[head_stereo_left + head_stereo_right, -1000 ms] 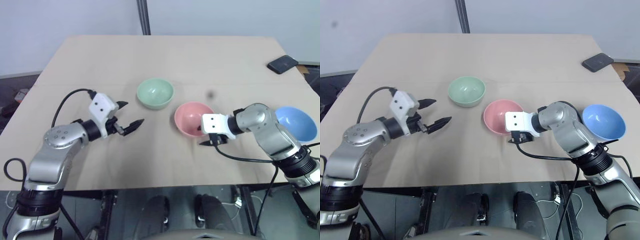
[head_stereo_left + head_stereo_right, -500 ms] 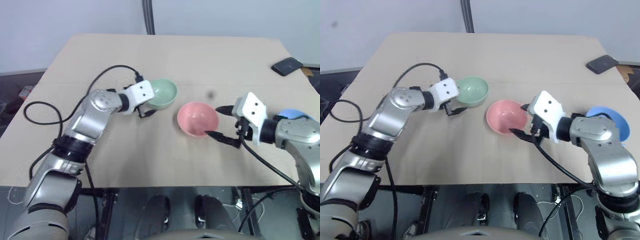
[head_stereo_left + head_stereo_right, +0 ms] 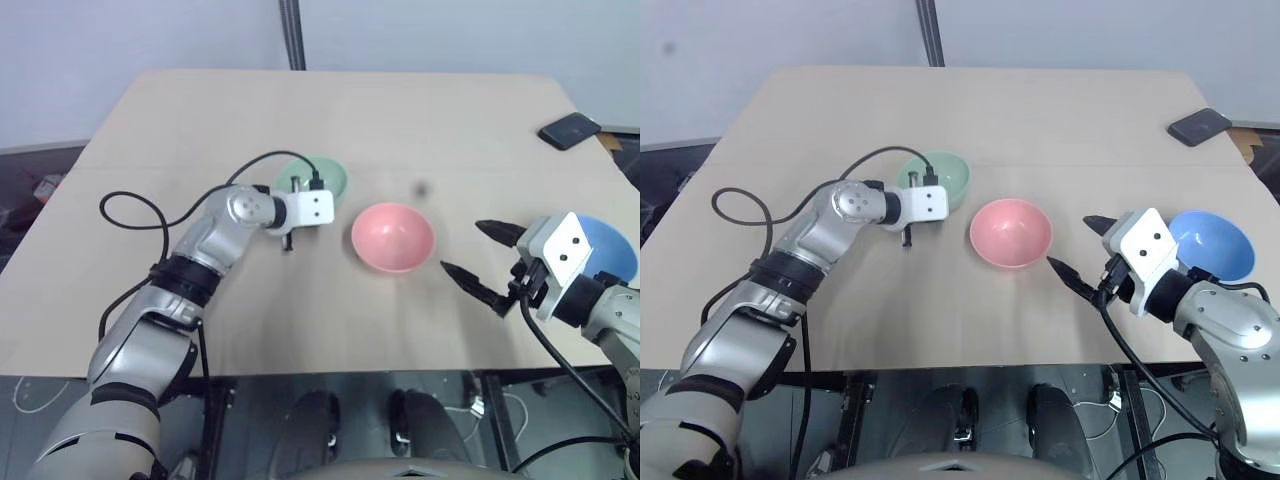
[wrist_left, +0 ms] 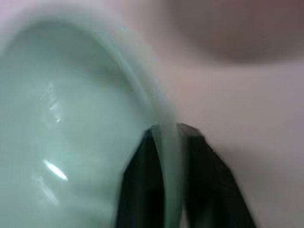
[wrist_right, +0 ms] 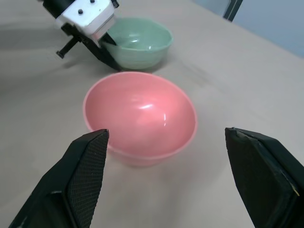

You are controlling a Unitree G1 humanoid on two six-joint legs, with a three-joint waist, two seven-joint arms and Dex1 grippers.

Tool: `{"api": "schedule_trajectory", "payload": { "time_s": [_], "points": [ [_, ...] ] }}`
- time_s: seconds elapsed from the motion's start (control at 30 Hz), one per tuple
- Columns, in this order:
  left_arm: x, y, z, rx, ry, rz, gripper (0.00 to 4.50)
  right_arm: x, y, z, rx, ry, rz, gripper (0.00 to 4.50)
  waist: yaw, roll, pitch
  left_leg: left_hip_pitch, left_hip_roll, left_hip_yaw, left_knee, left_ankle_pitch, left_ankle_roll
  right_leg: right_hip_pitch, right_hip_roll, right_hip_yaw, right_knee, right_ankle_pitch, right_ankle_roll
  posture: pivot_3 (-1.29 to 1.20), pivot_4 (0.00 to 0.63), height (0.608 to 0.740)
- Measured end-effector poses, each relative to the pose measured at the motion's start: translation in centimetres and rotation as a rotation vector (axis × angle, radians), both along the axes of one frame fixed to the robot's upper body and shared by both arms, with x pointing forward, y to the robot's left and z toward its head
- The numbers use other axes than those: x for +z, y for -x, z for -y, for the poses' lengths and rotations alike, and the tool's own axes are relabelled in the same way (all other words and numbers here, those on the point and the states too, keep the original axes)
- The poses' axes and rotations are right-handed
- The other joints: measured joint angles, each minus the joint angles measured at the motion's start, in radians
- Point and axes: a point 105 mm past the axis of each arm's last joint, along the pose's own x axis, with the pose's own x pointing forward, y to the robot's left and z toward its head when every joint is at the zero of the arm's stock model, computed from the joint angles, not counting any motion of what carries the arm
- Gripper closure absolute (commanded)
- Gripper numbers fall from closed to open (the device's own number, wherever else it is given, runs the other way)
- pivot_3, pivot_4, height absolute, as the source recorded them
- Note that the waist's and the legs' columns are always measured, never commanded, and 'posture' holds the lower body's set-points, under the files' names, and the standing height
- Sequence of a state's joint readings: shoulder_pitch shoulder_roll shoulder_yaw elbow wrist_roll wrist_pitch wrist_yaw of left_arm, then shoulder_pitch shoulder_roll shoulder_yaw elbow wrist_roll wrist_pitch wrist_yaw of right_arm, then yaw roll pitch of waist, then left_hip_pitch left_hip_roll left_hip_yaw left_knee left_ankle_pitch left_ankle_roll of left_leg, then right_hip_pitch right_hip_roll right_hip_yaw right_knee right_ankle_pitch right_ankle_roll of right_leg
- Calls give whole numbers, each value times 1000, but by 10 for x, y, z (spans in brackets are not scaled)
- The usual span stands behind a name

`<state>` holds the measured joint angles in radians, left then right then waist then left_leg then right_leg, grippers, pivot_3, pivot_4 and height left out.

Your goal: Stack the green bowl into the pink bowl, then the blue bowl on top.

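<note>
The green bowl [image 3: 327, 177] stands upright on the table's middle left. My left gripper [image 4: 169, 129] is shut on its near rim, one finger inside and one outside. The pink bowl [image 3: 392, 237] sits alone on the table just to the right of it, and nothing touches it. My right gripper [image 3: 463, 247] hangs open to the right of the pink bowl, fingers spread wide and pointing toward it, with nothing between them. The blue bowl [image 3: 607, 245] rests at the right edge, partly hidden behind that gripper's white wrist block.
The beige table [image 3: 350, 110] has a dark phone [image 3: 568, 130] at its back right corner. A dark pole [image 3: 291, 35] rises behind the far edge. A black cable [image 3: 150, 215] loops over the table from my left arm.
My left gripper swung forward and right to the green bowl and shut on its rim. My right gripper drew back from the pink bowl toward the blue bowl, staying open.
</note>
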<state>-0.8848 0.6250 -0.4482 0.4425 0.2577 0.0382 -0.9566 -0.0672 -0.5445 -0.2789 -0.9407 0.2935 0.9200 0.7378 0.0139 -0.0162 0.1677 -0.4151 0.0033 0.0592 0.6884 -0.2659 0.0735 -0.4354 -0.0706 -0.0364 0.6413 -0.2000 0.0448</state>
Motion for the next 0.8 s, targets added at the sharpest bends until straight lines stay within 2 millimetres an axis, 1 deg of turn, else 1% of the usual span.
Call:
{"api": "schedule_trajectory", "payload": {
  "time_s": [0.07, 0.1, 0.13, 0.2, 0.27, 0.3, 0.4, 0.47, 0.53, 0.57, 0.6, 0.63, 0.7, 0.73, 0.77, 0.8],
  "points": [
    [3, 7, 6, -46, 51, -37, 4477, 0, 0, 1, -4, -4, 10, 389, 0, 0, 0, 0, 0, 0, 0, 0, -1, 0, 0, 0, 0, 0, 0, 0, 150, 739],
    [12, 17, 15, -120, 102, -46, 4477, -2, -2, 5, -19, -6, 12, 389, 0, 0, 0, -1, 0, 0, 0, 0, -1, 0, 0, 0, 0, 0, 0, 0, 150, 739],
    [17, 21, 20, -155, 120, -46, 4477, -2, -3, 6, -26, -7, 12, 389, 1, -1, 1, -1, 0, 0, 0, 0, -1, 0, 0, 0, 0, 0, 0, 0, 150, 739],
    [38, 34, 34, -257, 178, -30, 4477, -5, -6, 12, -50, 0, 9, 389, 1, -1, 1, -1, 0, 0, 1, 0, 0, 0, 0, 0, 0, 0, 0, 0, 150, 739],
    [57, 53, 49, -379, 223, -19, 4477, -9, -10, 21, -87, 9, 5, 389, 0, -1, 1, 0, 0, 0, 1, 0, 0, 0, 0, 0, 0, 0, 0, 0, 150, 739],
    [62, 61, 55, -431, 233, -18, 4477, -10, -12, 24, -106, 12, 5, 389, 0, -1, 0, 0, 0, 0, 1, 0, 0, 0, 0, 1, 0, 0, 0, 0, 150, 739],
    [65, 75, 66, -522, 237, -39, 4477, -14, -15, 34, -150, 25, 5, 389, 0, -1, 0, 1, 0, 0, 1, 0, 0, 1, 0, 1, 0, 0, 0, 0, 150, 739],
    [61, 78, 68, -550, 214, -63, 4477, -15, -16, 40, -177, 34, 8, 389, 0, -1, 0, 1, 0, 0, 1, 0, 0, 1, 1, 1, 0, 0, 0, 0, 150, 739],
    [54, 82, 71, -588, 191, -86, 3598, -15, -17, 46, -205, 44, 16, 389, 0, -1, 0, 1, 0, 1, 1, 0, 0, 1, 1, 1, 0, 0, 0, 0, 150, 739],
    [51, 84, 73, -603, 193, -97, 3303, -16, -17, 48, -214, 46, 15, 389, 0, -1, 0, 1, 0, 1, 1, 0, 0, 1, 1, 1, 0, 0, 0, 0, 150, 739],
    [48, 85, 73, -608, 193, -106, 2698, -17, -16, 49, -217, 46, 13, 389, 0, -1, 0, 1, 0, 1, 1, 0, 0, 0, 1, 2, 0, 0, 0, 0, 150, 739],
    [46, 85, 74, -613, 192, -114, 2349, -19, -15, 50, -223, 47, 7, 389, 0, -1, 0, 1, 0, 1, 1, 0, 0, 0, 1, 2, 0, 0, 0, 0, 150, 739],
    [43, 85, 75, -620, 201, -118, 1427, -24, -13, 53, -228, 59, -9, 389, 0, -1, 0, 0, 0, 1, 1, 0, 0, 0, 1, 2, 0, 0, 0, 0, 150, 739],
    [44, 85, 77, -622, 207, -115, 1088, -25, -13, 53, -231, 62, -12, 389, 0, -1, 0, 1, 0, 1, 1, 0, 0, 1, 1, 2, 0, 0, 0, 0, 150, 739],
    [45, 85, 79, -620, 219, -109, 1088, -25, -13, 55, -238, 68, -12, 389, 0, -1, 0, 0, 0, 1, 2, 0, 0, 1, 1, 2, 0, 0, 0, 0, 150, 739],
    [47, 82, 80, -588, 250, -109, 1088, -26, -16, 61, -265, 90, -16, 389, 0, -1, 0, 1, 0, 1, 2, 0, 0, 1, 1, 2, 0, 0, 0, 0, 150, 739]
  ]
}}
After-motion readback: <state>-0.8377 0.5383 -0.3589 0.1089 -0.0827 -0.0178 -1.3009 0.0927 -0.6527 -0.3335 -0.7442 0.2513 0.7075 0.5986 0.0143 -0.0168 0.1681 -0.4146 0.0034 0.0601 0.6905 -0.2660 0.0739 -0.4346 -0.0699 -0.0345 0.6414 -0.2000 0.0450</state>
